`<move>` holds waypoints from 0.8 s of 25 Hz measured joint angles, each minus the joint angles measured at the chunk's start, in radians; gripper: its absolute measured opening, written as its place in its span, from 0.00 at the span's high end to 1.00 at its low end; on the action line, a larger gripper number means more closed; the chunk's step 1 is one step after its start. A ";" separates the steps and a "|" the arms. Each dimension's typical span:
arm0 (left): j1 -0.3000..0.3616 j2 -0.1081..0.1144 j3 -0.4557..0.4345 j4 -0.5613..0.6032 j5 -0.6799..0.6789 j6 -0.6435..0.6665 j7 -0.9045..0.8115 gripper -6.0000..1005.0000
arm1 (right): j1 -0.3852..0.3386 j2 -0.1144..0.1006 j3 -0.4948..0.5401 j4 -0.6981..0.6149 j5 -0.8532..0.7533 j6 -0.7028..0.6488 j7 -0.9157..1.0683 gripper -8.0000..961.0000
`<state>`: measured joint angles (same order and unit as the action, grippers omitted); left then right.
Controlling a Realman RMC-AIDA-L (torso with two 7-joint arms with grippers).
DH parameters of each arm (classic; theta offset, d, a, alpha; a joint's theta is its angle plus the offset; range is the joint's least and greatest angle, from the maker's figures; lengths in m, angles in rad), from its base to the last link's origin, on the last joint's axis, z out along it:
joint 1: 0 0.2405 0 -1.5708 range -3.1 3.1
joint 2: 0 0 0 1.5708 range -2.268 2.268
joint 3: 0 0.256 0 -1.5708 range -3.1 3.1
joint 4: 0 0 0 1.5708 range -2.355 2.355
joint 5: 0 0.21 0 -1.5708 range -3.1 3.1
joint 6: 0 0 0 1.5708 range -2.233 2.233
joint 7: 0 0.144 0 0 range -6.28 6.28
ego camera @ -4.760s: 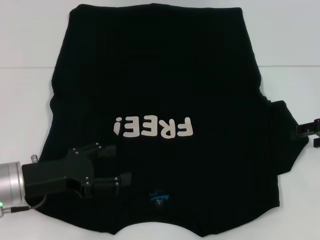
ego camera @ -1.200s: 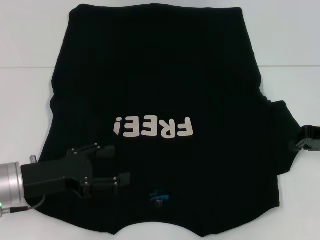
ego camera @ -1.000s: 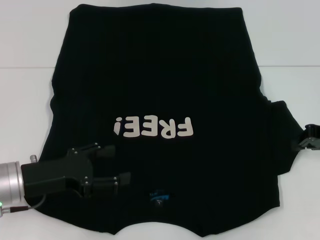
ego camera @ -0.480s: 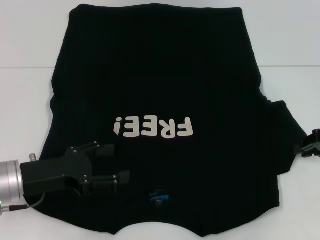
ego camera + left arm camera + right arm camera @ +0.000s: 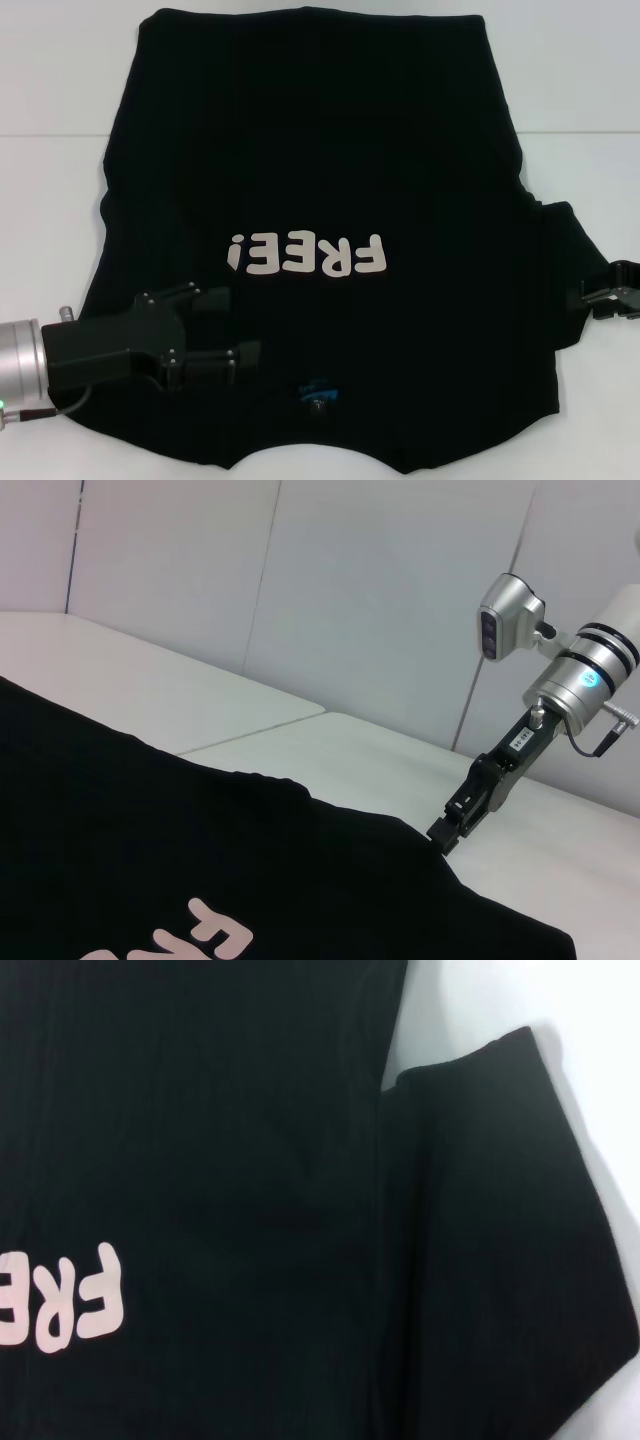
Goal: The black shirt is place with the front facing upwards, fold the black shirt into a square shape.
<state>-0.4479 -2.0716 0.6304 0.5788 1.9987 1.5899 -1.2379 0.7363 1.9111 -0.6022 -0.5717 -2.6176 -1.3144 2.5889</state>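
Right now the black shirt lies flat and face up on the white table, filling most of it. Its long axis runs away from the robot: the collar, with the small blue neck label, is at the near edge and the hem at the far edge, so the cream "FREE!" lettering reads upside down from the head camera. The sleeve on the robot's right side sticks out sideways past the body of the shirt.

The left gripper sits low over the near left part of the shirt, close to the collar, with its fingers spread apart and nothing between them. The right gripper is at the outer edge of the right sleeve, just beside the cloth; I cannot tell whether its fingers are parted or closed. Behind the table stands a pale panelled wall.
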 joint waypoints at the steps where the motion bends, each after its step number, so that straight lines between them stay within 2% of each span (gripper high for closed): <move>1: 0.000 0.000 0.000 0.000 0.000 0.000 0.000 0.10 | 0.001 0.001 0.000 0.000 -0.001 0.000 0.000 0.59; 6: 0.000 -0.001 0.000 0.000 0.000 -0.001 0.000 0.10 | 0.001 0.004 -0.002 0.002 -0.002 0.006 -0.001 0.50; 20: 0.000 -0.001 0.002 -0.003 0.000 -0.001 0.000 0.10 | 0.007 0.009 -0.005 0.003 -0.006 0.017 -0.003 0.53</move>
<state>-0.4479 -2.0723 0.6320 0.5758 1.9987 1.5891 -1.2380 0.7436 1.9197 -0.6070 -0.5691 -2.6239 -1.2975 2.5858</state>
